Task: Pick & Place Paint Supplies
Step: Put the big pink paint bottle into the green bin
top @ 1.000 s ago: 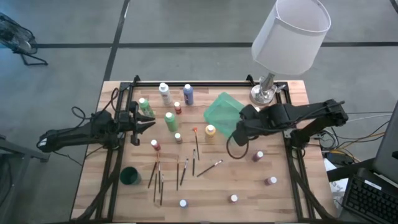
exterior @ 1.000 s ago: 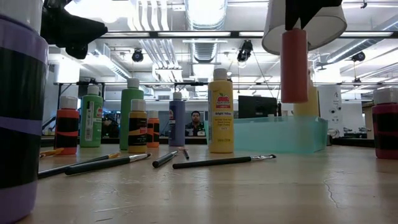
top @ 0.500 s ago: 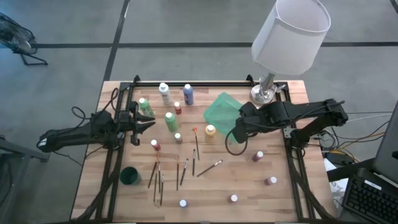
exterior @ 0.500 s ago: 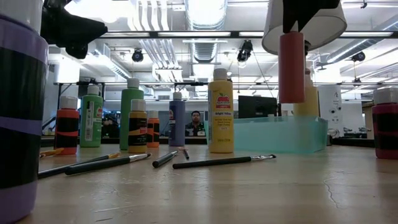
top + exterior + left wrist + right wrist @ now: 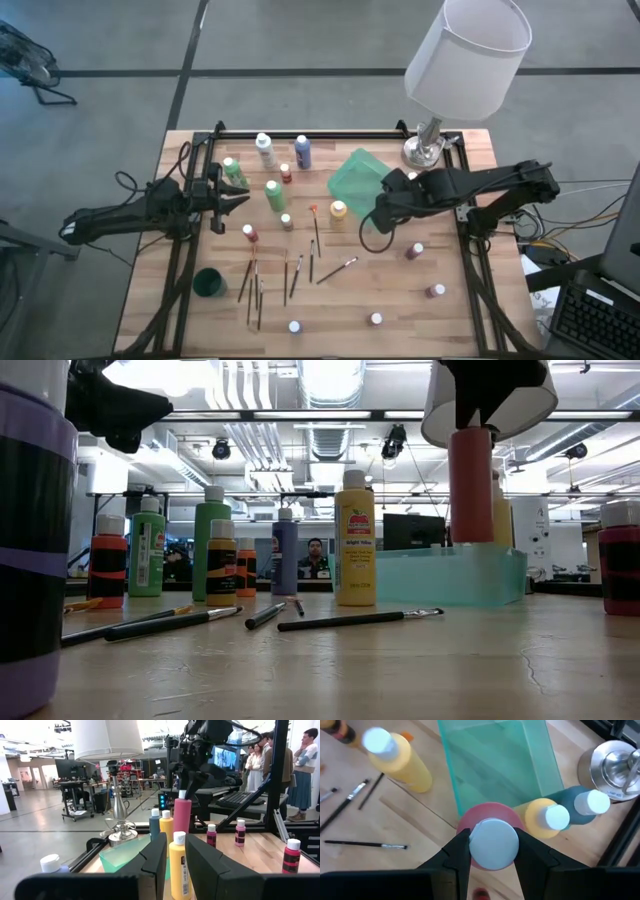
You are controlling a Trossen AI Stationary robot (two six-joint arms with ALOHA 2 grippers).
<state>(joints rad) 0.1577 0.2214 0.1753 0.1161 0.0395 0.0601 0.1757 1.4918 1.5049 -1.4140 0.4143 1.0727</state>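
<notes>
Right gripper [image 5: 491, 845] pinching pink paint bottle [image 5: 471, 485] by white cap, hanging over near edge of green tray [image 5: 495, 760]. Left gripper [image 5: 228, 198] parked near green bottles, fingers slightly apart, empty.

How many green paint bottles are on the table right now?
2. One green bottle stands beside the left tool; the other green bottle stands between it and the tray. The right arm may hide more.

Your right claw [image 5: 490, 851] is dark and holds a pink bottle [image 5: 471, 485] with a white cap [image 5: 493, 843]. Beside it you see a translucent green tray [image 5: 497, 760]; next to the tray stand a yellow bottle [image 5: 543, 816] and a teal one [image 5: 580, 799], both white-capped. The tabletop [image 5: 400, 305] is pale wood.
</notes>
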